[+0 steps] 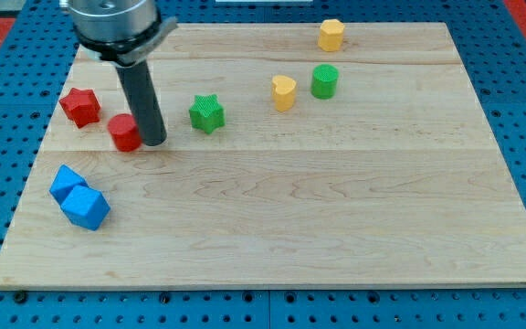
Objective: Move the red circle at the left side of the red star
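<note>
The red circle (124, 132) lies on the wooden board at the view's left, just below and to the right of the red star (79, 106). My tip (153, 142) rests on the board touching the red circle's right side. The rod rises from there to the arm's head at the view's top left.
A green star (206, 113) sits right of my tip. A yellow heart (283, 92), a green cylinder (324, 81) and a yellow hexagon (331, 35) lie toward the top right. Two blue blocks (78, 197) sit at the lower left. The board (336, 210) rests on a blue pegboard.
</note>
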### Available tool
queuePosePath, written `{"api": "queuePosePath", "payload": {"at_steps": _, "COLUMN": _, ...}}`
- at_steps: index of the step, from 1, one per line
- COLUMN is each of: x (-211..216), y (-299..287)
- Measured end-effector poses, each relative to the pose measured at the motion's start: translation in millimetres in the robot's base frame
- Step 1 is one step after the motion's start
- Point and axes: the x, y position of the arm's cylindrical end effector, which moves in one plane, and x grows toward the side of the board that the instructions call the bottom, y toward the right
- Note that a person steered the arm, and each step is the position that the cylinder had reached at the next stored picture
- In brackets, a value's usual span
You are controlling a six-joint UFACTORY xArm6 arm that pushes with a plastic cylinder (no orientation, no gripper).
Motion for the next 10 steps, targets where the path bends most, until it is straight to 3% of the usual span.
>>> {"api": "queuePosePath", "payload": {"at_steps": 1, "x": 21.4, "y": -1.8}}
{"api": "queuePosePath", "payload": {"at_steps": 2, "x": 25.3, "y": -40.1}}
{"api": "queuePosePath", "payload": {"at_steps": 3, "x": -10.1, "y": -58.9}}
{"api": "queuePosePath", "payload": {"at_steps": 4, "x": -14.3, "y": -62.2}}
{"api": "queuePosePath", "payload": {"at_steps": 5, "x": 7.6, "y": -28.8}}
{"api": "queuePosePath", "payload": {"at_steps": 8, "x": 4.5, "y": -15.6}}
{"api": "queuePosePath", "payload": {"at_steps": 9, "x": 23.3, "y": 13.4}}
{"api": "queuePosePath", "payload": {"at_steps": 10, "x": 22.1, "y": 92.5}}
